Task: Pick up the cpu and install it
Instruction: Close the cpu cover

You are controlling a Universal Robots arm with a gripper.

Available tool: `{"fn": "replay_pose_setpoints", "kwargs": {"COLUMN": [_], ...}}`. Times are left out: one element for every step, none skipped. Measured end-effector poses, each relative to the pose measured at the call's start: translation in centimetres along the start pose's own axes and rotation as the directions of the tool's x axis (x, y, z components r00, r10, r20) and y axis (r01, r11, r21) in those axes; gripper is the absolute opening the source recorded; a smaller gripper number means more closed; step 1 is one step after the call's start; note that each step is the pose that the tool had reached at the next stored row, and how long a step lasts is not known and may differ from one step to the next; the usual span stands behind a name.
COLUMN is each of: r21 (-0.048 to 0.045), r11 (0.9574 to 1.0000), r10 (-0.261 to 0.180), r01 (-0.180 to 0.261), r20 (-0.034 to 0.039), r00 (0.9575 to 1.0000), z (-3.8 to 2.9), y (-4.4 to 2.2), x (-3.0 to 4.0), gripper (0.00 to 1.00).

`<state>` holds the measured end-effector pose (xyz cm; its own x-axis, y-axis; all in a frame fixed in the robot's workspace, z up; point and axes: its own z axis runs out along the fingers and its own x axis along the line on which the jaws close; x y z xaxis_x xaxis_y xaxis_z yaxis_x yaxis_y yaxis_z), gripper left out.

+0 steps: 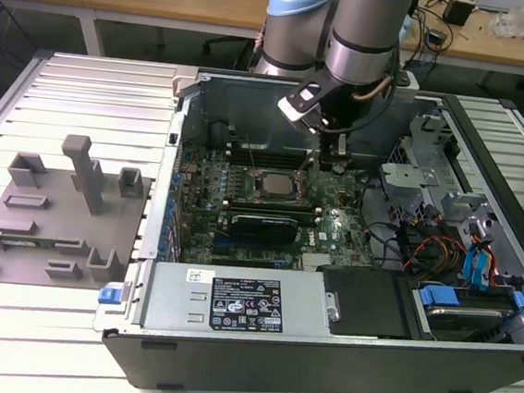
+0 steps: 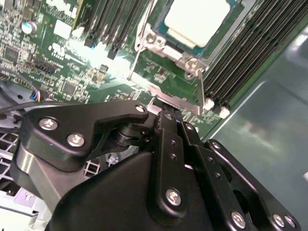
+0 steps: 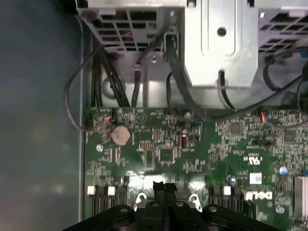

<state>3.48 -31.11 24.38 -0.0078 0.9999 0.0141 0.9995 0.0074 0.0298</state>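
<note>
Cpu (image 2: pixel 197 19) silvery-white; motherboard (image 3: pixel 192 154) green; pincer (image 3: pixel 164 187) black; blocks (image 1: pixel 55 223) grey.

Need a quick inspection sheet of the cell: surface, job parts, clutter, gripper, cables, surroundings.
Surface: slatted metal table carrying an open computer case.
Job's things: cpu lies flat within the socket frame on the motherboard.
Clutter: grey fixture plate with upright blocks, beside the case at the exterior view's left.
Grippers: gripper low over the board at the socket frame's edge, fingers together, nothing seen between them.
Cables: black leads by the metal cage; orange and red wires inside the case.
Surroundings: wooden benches behind, with loose cables on top.
</note>
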Motion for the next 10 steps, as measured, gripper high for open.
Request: {"fn": "replay_pose_setpoints", "kwargs": {"r21": [-0.0003, -0.0008, -0.0017, -0.0019, -0.002, -0.002, -0.002, -0.0021, -0.002, -0.002], "r11": [1.0, 1.0, 1.0, 1.0, 1.0, 1.0, 1.0, 1.0, 1.0, 1.0], "r10": [0.0, 0.0, 0.0, 0.0, 0.0, 0.0, 0.0, 0.0, 0.0, 0.0], "r01": [0.0, 0.0, 0.0, 0.0, 0.0, 0.0, 0.0, 0.0, 0.0, 0.0], "r20": [0.0, 0.0, 0.0, 0.0, 0.0002, 0.0002, 0.0001, 0.0, 0.0, 0.0001], "r00": [1.0, 1.0, 1.0, 1.0, 1.0, 1.0, 1.0, 1.0, 1.0, 1.0], "z": [-0.01, -0.02, -0.03, -0.04, -0.05, -0.05, -0.05, -0.05, -0.06, -0.06], "y": [-0.26, -0.51, -0.99, -1.19, -1.35, -1.48, -1.57, -1.68, -1.8, -1.96], "x": [0.05, 0.09, 0.17, 0.19, 0.2, 0.21, 0.22, 0.23, 0.23, 0.24], "gripper": [0.11, 0.11, 0.11, 0.11, 0.11, 0.11, 0.11, 0.11, 0.11, 0.11]}}
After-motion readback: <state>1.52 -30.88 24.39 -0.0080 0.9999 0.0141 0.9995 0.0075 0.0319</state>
